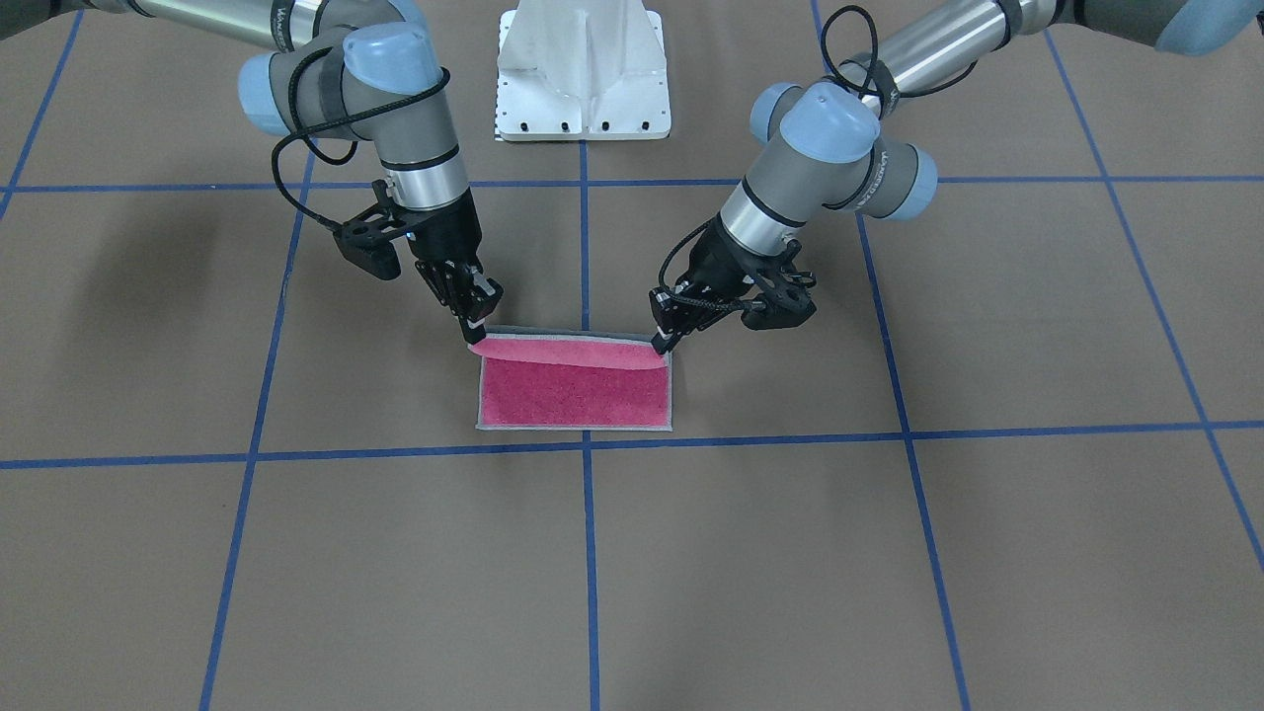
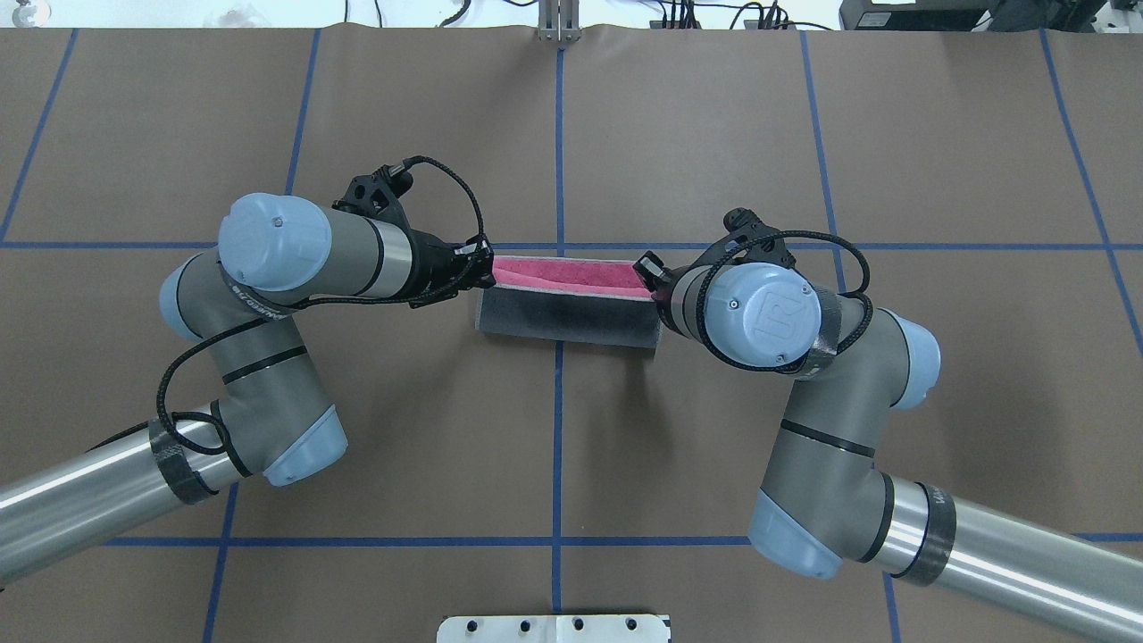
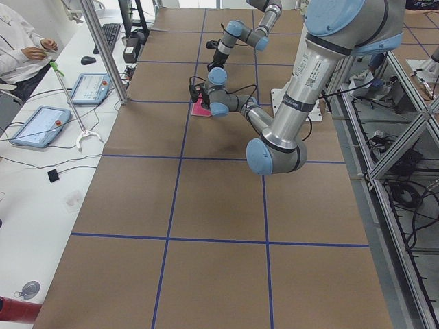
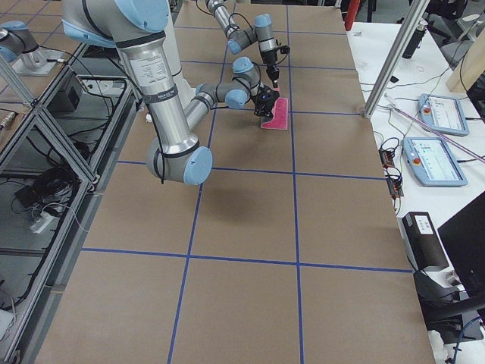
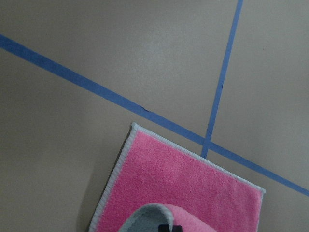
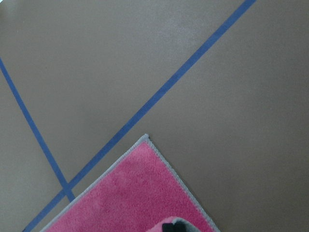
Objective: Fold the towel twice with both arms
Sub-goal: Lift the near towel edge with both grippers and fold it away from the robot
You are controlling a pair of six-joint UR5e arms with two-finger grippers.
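Observation:
The towel [image 1: 578, 393] lies on the brown table near the centre, pink face up. Its edge nearest the robot is lifted and curled over, so its grey face [image 2: 567, 317] shows from overhead, with a pink strip [image 2: 571, 272] beyond it. My left gripper [image 1: 660, 344] [image 2: 487, 268] is shut on one lifted corner. My right gripper [image 1: 474, 331] [image 2: 645, 268] is shut on the other. Both hold that edge just above the cloth. The left wrist view shows the towel [image 5: 183, 188] with the curled corner at the bottom. The right wrist view shows the towel [image 6: 130, 198].
The white pedestal base [image 1: 583, 69] stands behind the towel on the robot's side. Blue tape lines [image 1: 588, 553] cross the table in a grid. Tablets [image 3: 38, 127] and cables lie on a white desk beside the table, where a person sits.

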